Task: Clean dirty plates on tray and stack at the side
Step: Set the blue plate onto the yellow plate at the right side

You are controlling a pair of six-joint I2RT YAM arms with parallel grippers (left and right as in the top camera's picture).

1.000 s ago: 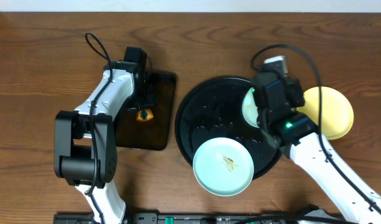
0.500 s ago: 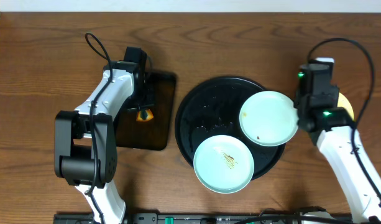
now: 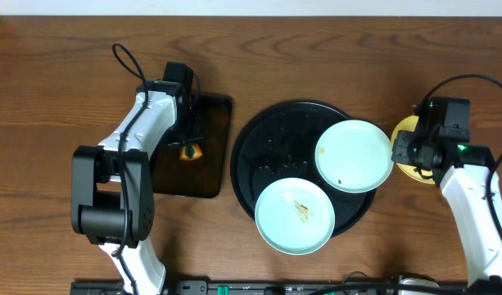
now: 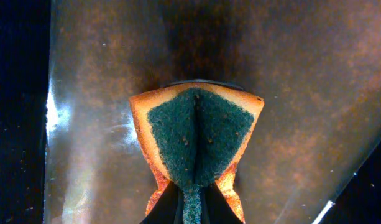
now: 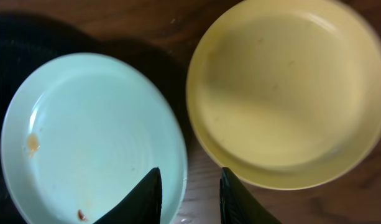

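On the black tray [image 3: 267,139] lie two mint-green plates. One [image 3: 353,156] rests on the tray's right rim and has small brown spots. The other [image 3: 294,217] overhangs the front rim and has a brown smear in its middle. A yellow plate [image 3: 401,133] sits on the wood to the right, mostly under my right arm. My right gripper [image 5: 189,186] is open, its jaws either side of the mint plate's [image 5: 91,130] right rim, beside the yellow plate [image 5: 283,93]. My left gripper [image 4: 190,208] is shut on an orange-and-green sponge [image 4: 196,137], low over the small dark tray.
The dark rectangular tray [image 3: 211,164] lies left of the black tray, with my left arm reaching over it from the front left. Bare wood-grain tabletop [image 3: 316,57] runs along the back and round both trays.
My right arm has drawn back to the right, off the black tray, and its jaws have opened. The right mint plate now lies uncovered on the tray's rim. The left arm has not moved.
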